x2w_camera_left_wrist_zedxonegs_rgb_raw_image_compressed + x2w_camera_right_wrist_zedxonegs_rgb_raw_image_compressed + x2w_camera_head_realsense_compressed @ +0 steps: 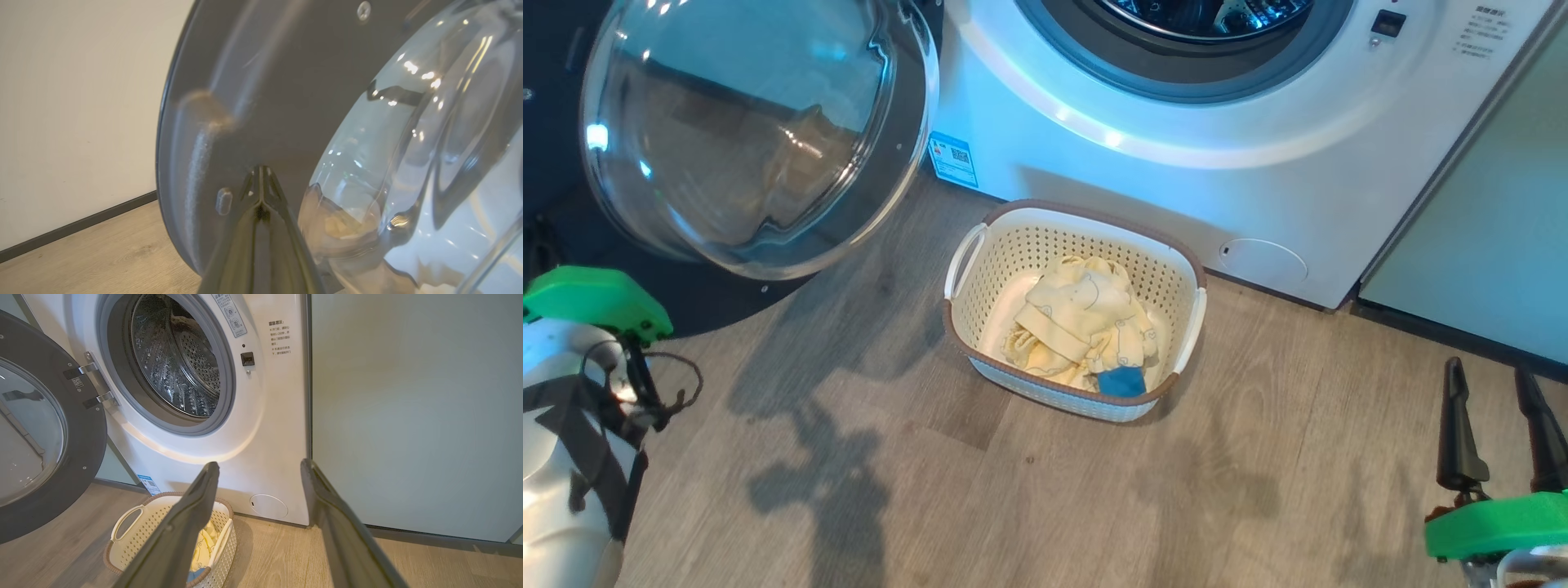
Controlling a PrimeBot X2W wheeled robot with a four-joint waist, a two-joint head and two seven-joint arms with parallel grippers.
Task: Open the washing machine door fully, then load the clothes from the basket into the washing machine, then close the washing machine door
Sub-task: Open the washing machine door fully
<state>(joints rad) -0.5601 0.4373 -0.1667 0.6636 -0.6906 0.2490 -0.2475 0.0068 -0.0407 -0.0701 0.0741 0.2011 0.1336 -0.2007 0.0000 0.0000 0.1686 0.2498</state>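
The washing machine door stands swung open at the upper left, its glass bowl facing me. In the left wrist view my left gripper is shut, its tips at the door's glossy black rim, beside the glass bowl. The washing machine shows its steel drum. On the floor in front stands the basket, holding the cream-yellow clothes and a blue piece. My right gripper hangs open and empty at the lower right, well clear of the basket.
A pale green cabinet adjoins the washer on the right. A small round white panel cover sits low on the washer front. My pale left forearm is at the lower left. Wood floor lies around the basket, and a white wall stands behind the door.
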